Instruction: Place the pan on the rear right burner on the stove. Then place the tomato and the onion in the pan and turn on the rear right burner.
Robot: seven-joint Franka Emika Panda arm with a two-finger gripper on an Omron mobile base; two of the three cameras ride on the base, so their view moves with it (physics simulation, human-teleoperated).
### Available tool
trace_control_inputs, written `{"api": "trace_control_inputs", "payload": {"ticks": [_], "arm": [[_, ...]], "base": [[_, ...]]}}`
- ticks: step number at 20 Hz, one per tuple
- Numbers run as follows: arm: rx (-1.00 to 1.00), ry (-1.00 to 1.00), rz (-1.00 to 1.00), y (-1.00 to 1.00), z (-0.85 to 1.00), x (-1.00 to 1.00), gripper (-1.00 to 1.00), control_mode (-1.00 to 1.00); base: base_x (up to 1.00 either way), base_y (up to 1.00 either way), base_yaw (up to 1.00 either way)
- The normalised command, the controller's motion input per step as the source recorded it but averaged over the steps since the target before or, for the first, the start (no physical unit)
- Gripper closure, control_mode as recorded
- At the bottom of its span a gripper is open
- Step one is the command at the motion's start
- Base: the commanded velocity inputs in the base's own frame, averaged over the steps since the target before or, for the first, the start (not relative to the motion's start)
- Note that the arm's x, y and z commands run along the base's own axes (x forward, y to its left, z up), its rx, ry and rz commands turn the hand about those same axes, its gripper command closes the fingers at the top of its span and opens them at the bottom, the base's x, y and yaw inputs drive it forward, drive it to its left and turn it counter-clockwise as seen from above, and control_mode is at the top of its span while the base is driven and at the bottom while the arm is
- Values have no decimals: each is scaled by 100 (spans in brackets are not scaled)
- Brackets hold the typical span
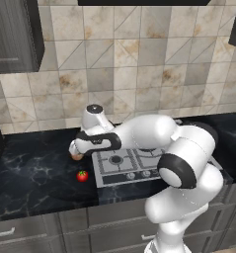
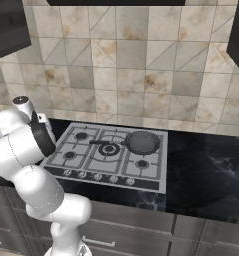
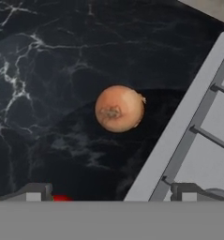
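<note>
Pan already on the stove's rear right burner. Onion resting on the dark counter just beside the stove's edge, directly ahead of the gripper, centred between released, wide-spread, empty jaws. Tomato nearby.

Both base views look forward and down from behind the arm, left and right, sharing the flat silver-grey gas stove on the black marbled bench. The hand view looks steeply down from close above the bench at the round brownish-orange onion beside the stove's edge.
</note>
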Motion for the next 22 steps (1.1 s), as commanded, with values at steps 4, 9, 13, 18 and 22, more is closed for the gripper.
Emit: {"api": "trace_control_inputs", "payload": {"ticks": [4, 9, 13, 18, 22], "arm": [[0, 0, 0, 14, -4, 9, -100, -100], [0, 0, 0, 13, -8, 4, -100, -100], [0, 0, 0, 3, -16, 3, -100, -100], [0, 0, 0, 0, -25, 1, -100, -100], [0, -1, 0, 0, -16, 5, -100, -100]], "base": [[0, 0, 0], [0, 0, 0], [0, 0, 0], [0, 0, 0], [0, 0, 0]]}}
